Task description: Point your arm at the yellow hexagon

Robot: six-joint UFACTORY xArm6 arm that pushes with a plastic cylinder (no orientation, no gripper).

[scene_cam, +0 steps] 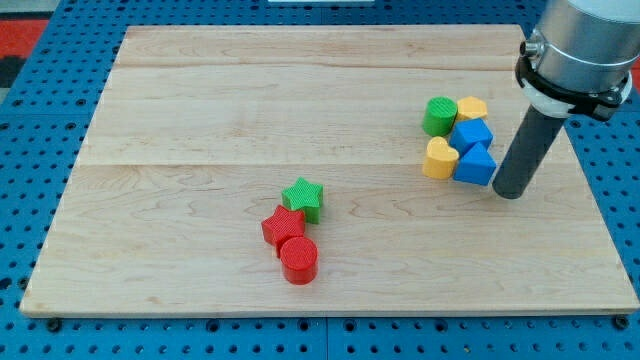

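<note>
The yellow hexagon [472, 108] sits at the view's upper right, at the top of a tight cluster, touching a green cylinder [438, 116] on its left and a blue block [471, 134] below it. A yellow heart [439, 158] and a blue triangle [476, 164] form the cluster's lower row. My tip [508, 193] rests on the board just right of the blue triangle, below and right of the yellow hexagon, not touching it.
A green star [303, 198], a red star [282, 226] and a red cylinder [298, 260] are grouped at the lower centre of the wooden board [200, 120]. The board's right edge lies close to my tip.
</note>
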